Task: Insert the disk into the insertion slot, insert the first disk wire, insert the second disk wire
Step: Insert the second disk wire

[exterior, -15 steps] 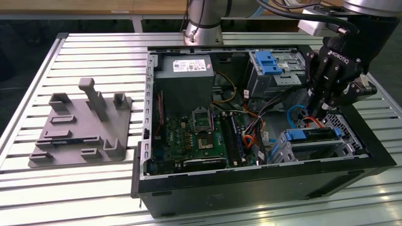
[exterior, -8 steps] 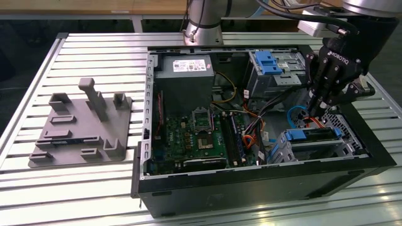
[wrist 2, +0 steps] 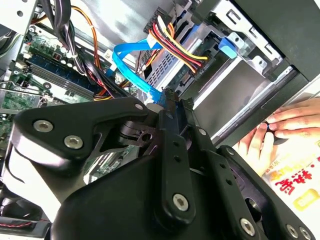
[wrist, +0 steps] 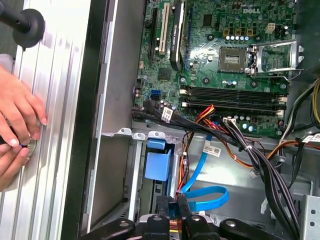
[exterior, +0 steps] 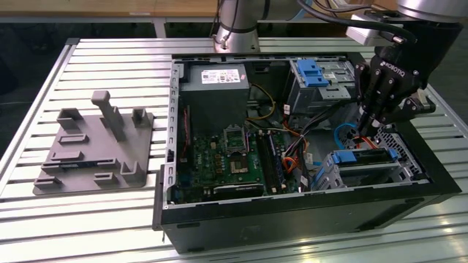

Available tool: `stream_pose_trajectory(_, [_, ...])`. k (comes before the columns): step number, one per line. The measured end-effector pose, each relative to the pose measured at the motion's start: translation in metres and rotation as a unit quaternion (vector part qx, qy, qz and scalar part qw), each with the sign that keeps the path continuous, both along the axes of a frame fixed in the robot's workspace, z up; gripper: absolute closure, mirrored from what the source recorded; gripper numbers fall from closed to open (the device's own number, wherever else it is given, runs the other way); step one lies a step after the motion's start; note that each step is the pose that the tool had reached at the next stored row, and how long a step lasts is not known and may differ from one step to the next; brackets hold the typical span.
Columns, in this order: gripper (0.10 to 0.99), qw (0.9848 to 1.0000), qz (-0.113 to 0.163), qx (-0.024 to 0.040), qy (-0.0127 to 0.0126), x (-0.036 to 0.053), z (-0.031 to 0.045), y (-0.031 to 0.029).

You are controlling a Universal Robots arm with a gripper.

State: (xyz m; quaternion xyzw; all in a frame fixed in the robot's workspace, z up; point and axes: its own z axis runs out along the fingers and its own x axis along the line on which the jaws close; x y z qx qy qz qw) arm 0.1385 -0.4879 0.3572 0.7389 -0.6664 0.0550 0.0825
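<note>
Disk point(exterior: 363, 157) seated in insertion slot point(exterior: 400, 147); wire stage in hand. Claw point(exterior: 363, 132) pinched shut on blue wire point(wrist 2: 131, 67) connector behind disk. Next: square alignment, straight push.

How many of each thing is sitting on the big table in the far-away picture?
Open computer case: 1
Grey plastic fixture: 1
Robot arm: 1
Total: 3
</note>
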Motion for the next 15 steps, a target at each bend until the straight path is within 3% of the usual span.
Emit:
stream_pose_trajectory(3, [0.886, 1.0000, 0.001, 0.0000, 0.0000, 0.0000, -0.0007, 0.0000])
stream_pose_trajectory(4, [0.929, 1.0000, 0.001, 0.0000, 0.0000, 0.0000, -0.0010, 0.0000])
stream_pose_trajectory(15, [0.929, 1.0000, -0.004, 0.0001, 0.0000, 0.0019, -0.0014, 0.0003])
